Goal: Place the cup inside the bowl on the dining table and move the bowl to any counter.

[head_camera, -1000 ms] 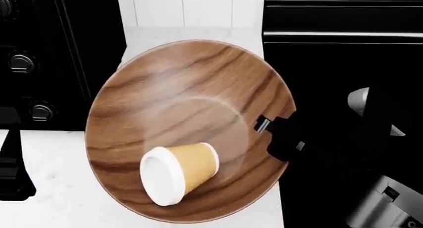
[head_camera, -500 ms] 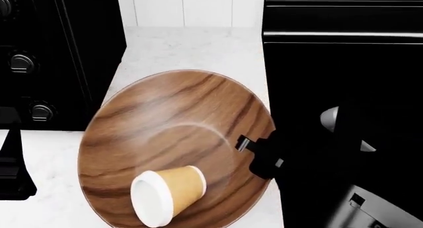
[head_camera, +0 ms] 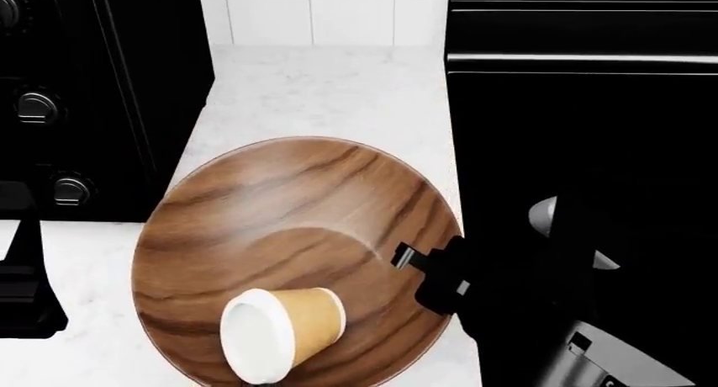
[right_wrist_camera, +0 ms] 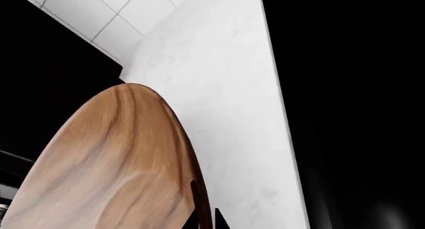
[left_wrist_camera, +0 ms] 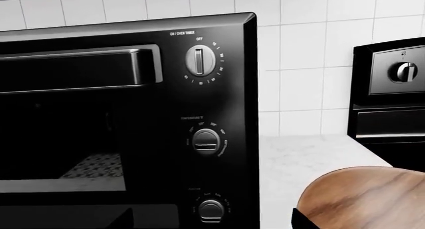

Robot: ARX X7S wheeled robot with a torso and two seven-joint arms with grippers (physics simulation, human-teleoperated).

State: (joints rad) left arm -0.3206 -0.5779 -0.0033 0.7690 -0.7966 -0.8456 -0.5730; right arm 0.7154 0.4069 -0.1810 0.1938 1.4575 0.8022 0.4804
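The dark wooden bowl (head_camera: 294,235) is over the veined white counter (head_camera: 325,88), between two black appliances. Whether it touches the worktop cannot be told. Inside it, near its front, the tan cup (head_camera: 281,331) lies on its side with the white lid facing me. My right gripper (head_camera: 418,265) is shut on the bowl's right rim; in the right wrist view the rim (right_wrist_camera: 199,199) passes between the two fingertips of the right gripper (right_wrist_camera: 204,223). My left gripper (head_camera: 23,278) hangs at the left, apart from the bowl (left_wrist_camera: 362,199), open and empty. The dining table is out of view.
A black toaster oven (head_camera: 67,92) with several knobs stands at the counter's left, close to the bowl's rim. A tall black appliance (head_camera: 572,84) borders the right side. A white tiled wall (head_camera: 325,13) closes the back. Bare counter lies behind the bowl.
The bowl, held by my right gripper, has moved nearer to me and lower over the counter. The cup stayed lying inside it. The left arm barely moved.
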